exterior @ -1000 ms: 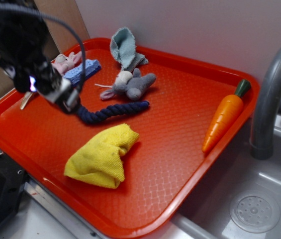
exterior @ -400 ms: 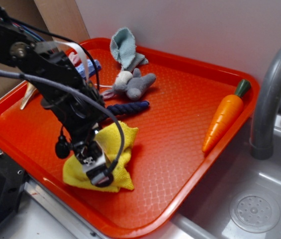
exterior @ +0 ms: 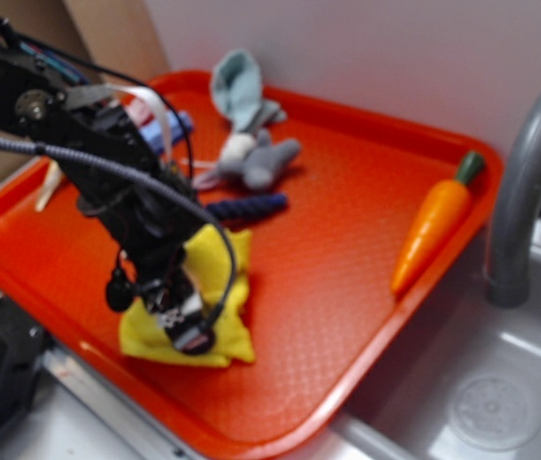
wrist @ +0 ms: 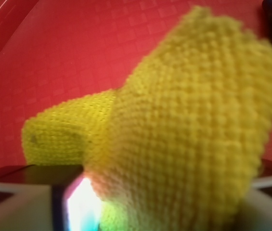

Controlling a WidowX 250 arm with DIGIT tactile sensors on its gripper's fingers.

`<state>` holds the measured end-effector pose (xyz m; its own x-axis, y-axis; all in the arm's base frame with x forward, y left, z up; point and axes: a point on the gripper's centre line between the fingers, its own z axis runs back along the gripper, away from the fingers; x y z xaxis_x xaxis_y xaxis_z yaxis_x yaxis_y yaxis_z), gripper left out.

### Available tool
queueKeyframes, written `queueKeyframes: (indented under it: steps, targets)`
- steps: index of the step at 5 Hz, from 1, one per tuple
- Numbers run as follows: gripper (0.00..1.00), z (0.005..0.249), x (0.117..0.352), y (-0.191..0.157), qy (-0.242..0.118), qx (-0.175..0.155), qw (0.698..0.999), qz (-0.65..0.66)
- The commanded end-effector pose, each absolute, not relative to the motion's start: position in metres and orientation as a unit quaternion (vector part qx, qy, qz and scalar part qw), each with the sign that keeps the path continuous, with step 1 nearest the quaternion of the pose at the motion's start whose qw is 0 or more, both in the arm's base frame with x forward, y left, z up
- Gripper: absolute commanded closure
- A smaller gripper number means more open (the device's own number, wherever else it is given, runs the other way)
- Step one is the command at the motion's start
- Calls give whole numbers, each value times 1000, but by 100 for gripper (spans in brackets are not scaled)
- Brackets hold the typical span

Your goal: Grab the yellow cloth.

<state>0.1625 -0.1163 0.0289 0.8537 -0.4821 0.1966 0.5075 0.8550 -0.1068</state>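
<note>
- Yellow cloth [exterior: 217, 278] lies bunched on the orange tray [exterior: 347, 287], toward its 7 o'clock edge.
- Gripper [exterior: 189, 331] is down on the cloth's near side; in the wrist view the knit [wrist: 193, 125] fills the frame between the fingers, but I cannot tell whether they pinch it.
- Blue rope [exterior: 246, 205] sits at the cloth's 12 o'clock, grey plush mouse [exterior: 260, 161] beyond.
- Toy carrot [exterior: 433, 225] lies at 3 o'clock, well apart.
</note>
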Motion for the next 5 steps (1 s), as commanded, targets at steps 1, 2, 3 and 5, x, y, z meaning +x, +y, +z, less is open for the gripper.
queueKeyframes:
  steps: [1,2,3,5]
  targets:
    - [100,63,167,-100,-96,-52,967,-229]
    - [100,114,179,-51,-34,-8,993,-111]
    - [100,165,190,-1,-23,14,1000,13]
    - [100,230,186,26,-45,6,996,74]
